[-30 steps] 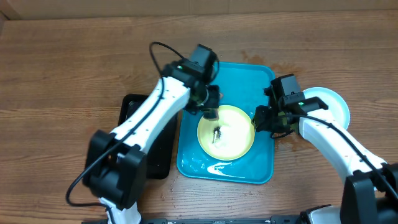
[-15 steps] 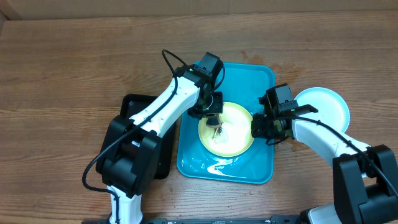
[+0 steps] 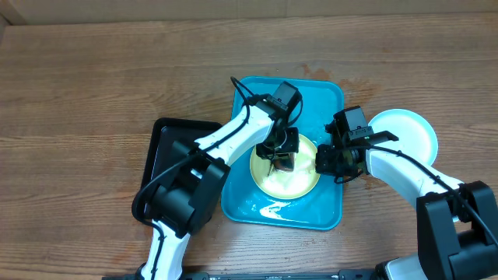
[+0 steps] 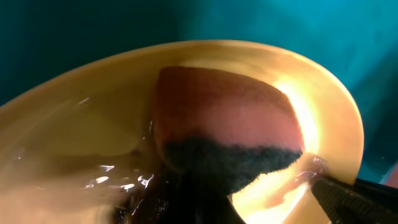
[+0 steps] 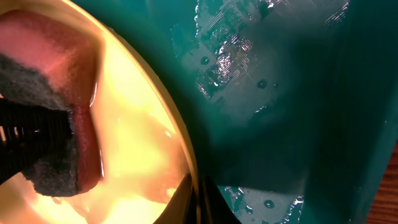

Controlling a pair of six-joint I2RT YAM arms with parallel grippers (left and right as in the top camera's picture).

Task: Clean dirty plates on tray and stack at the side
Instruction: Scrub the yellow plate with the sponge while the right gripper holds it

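Observation:
A yellow-green rimmed plate (image 3: 289, 180) lies on the turquoise tray (image 3: 323, 97). My left gripper (image 3: 282, 158) is shut on a sponge with a dark scouring side (image 4: 224, 124) and presses it on the wet plate (image 4: 74, 124). My right gripper (image 3: 324, 162) is shut on the plate's right rim (image 5: 177, 134), its fingers pinching the edge (image 5: 200, 199). The sponge also shows in the right wrist view (image 5: 43, 93). A light blue plate (image 3: 405, 132) sits on the table to the right of the tray, partly behind my right arm.
A black rectangular tray (image 3: 167, 167) lies left of the turquoise tray, partly under my left arm. Water drops and a wet film lie on the turquoise tray floor (image 5: 249, 56). A wet patch marks the wood (image 3: 366, 82) near the tray's top right corner.
My left gripper has moved right onto the plate's centre with the sponge, covering the dark smear. My right gripper closed in on the plate's rim one second ago and has stayed there since.

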